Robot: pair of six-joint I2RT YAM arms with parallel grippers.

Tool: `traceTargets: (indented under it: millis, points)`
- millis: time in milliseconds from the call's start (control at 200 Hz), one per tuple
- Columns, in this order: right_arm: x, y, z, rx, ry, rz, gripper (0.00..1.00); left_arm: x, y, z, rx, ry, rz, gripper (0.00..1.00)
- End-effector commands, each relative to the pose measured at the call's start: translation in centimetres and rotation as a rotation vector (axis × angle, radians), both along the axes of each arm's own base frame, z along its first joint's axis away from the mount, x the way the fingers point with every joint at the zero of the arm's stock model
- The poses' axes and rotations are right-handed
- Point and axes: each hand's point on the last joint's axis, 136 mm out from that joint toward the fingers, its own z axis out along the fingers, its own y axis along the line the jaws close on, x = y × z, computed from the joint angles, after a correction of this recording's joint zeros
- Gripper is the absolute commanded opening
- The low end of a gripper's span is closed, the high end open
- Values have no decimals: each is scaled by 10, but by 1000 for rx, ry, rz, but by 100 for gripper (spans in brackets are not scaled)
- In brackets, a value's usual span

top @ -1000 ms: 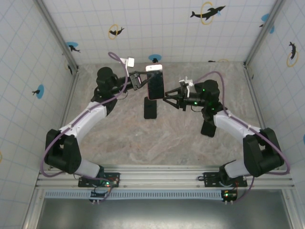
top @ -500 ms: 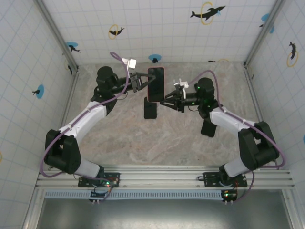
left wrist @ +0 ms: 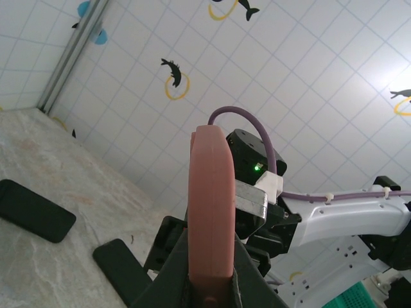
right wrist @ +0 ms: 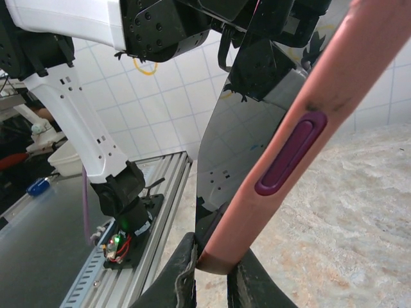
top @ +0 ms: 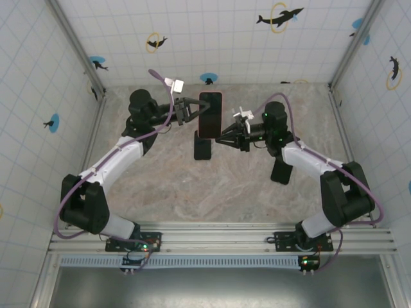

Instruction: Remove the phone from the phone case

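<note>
You have the pink phone case (top: 210, 114), phone (right wrist: 237, 128) inside, raised above the table (top: 192, 186). The left gripper (top: 191, 110) clamps its side, and the right gripper (top: 223, 137) pinches its lower corner.

White tiled walls (top: 212, 38) close the space in on three sides, ruled with a thin grey grid. Dark dolphin stickers (top: 279, 16) in yellow rings and blue dots (top: 53, 122) are scattered over them. Metal posts (top: 77, 45) run up the back corners. The table top (top: 212, 192) is mottled beige stone. An aluminium rail (top: 218, 239) edges its near side. A bright glare (left wrist: 385, 70) washes one wall.
</note>
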Motion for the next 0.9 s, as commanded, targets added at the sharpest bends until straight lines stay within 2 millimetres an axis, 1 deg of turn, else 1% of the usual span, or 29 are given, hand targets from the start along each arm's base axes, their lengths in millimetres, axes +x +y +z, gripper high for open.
traceTargets:
  millis: [0,170,500,741,896]
  points:
    - [6,2,7,-1,-103,-2,16,-15,6,28,-47,-61,-29,0]
    - [16,1,-2,-66,-161,-42,14,-18,6,28,-53,-45,-45,0]
    - [35,-2,10,-97,-269,-130,13,-22,6,28,-64,-22,-68,0]
    - [35,-1,22,-73,-287,-136,13,-22,5,25,-73,-10,-76,0]
    - [44,0,23,-92,-321,-198,11,-24,3,26,-82,-7,-88,0]
